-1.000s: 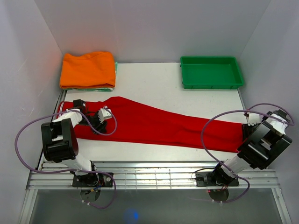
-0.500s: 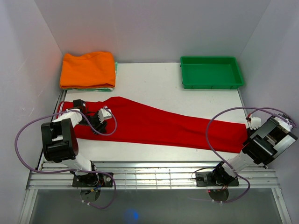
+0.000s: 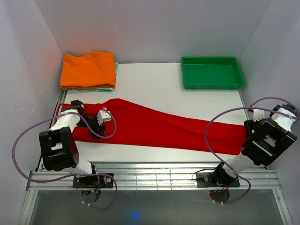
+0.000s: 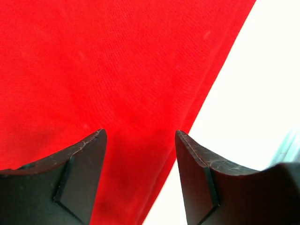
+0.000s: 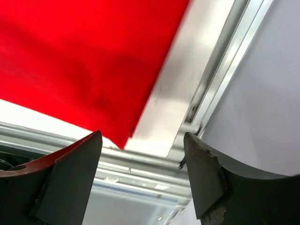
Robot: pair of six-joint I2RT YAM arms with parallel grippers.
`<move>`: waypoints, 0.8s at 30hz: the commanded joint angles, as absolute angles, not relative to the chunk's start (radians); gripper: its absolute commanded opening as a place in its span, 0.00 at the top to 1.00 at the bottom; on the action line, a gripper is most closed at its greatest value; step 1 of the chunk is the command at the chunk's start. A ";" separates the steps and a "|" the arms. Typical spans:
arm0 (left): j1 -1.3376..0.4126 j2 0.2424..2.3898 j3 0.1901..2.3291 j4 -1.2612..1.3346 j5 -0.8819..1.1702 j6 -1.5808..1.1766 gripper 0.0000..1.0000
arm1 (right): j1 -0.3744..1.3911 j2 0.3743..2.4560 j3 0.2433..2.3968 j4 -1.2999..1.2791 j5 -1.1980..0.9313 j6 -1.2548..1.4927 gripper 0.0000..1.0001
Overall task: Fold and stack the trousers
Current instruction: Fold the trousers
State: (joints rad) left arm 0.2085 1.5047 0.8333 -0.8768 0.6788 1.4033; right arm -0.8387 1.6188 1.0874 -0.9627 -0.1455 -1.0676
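Red soft-fabric long trousers (image 3: 159,126) lie stretched across the white worktop (image 3: 154,84). Left fingers (image 4: 79,164) and right fingers (image 5: 70,168) both gape wide, holding nothing; each should pinch its end's edge fully before lifting to fold.

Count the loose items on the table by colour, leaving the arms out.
Red: 1, trousers
Orange: 1, folded garment
Green: 1, tray
Pale green: 1, cloth edge showing under the orange one
Total: 4
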 commanded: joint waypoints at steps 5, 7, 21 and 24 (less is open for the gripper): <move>0.190 1.370 1.073 -0.956 0.925 1.183 0.28 | -0.430 1.486 1.298 -1.036 -0.530 -0.870 0.27; 0.170 1.373 1.085 -0.884 0.928 1.049 0.27 | -0.335 1.502 1.356 -0.962 -0.612 -0.738 0.27; 0.087 1.840 1.343 -0.365 0.733 0.523 0.28 | 0.201 1.931 1.687 -0.586 -0.831 -0.333 0.31; 0.107 1.925 1.411 -0.393 0.779 0.528 0.28 | 0.222 1.960 1.665 -0.517 -0.854 -0.299 0.32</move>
State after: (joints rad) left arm 0.0864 1.9202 1.3270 -0.4156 0.7288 0.5831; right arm 0.2184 1.9602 1.6405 -0.5911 -0.7887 -0.3595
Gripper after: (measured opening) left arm 0.725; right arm 0.687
